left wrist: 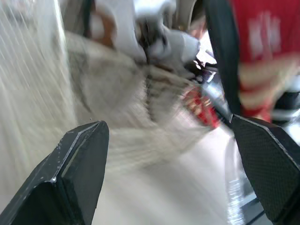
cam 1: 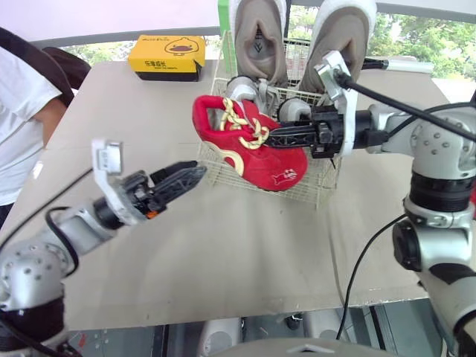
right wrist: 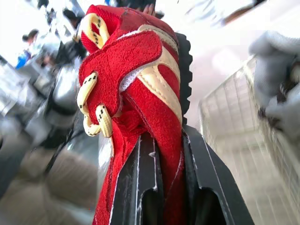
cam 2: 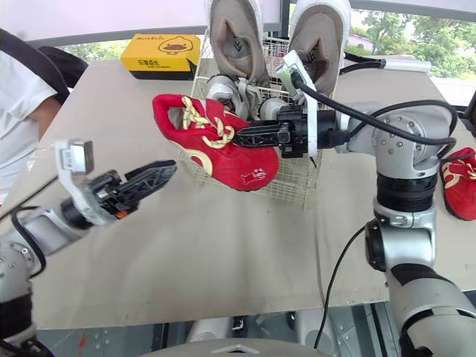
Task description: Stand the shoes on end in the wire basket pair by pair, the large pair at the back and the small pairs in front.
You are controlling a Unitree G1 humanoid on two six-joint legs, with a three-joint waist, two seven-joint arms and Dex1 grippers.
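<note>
Fingers point(right wrist: 213, 187) of the right pincer point(right wrist: 168, 137) were closed on a red shoe point(cam 1: 253, 152), one finger on each side of it. The shoe hung in the air, tilted, at the front wall of the wire basket point(cam 1: 316, 186); I could not tell if it touched the wire. It was of red cloth with thick cream-yellow laces, a cream curved pattern on the side and a small white mark near the toe. The left pincer point(cam 1: 190, 177) stood wide with nothing between its fingers, well above the counter point(cam 1: 223, 245), near the front left corner of the basket and apart from the shoe.

Inside the basket four shoes were seen. Two large beige shoes point(cam 1: 256, 37) stood on end at the back, side by side. Two small grey shoes point(cam 1: 242, 91) stood just in front of them.

A second red shoe point(cam 2: 461, 182) lay on the counter to the right, well apart from the basket. One yellow box point(cam 1: 167, 56) sat behind the basket, toward the left. A person point(cam 1: 18, 119) in a white shirt was at the left edge of the counter.
</note>
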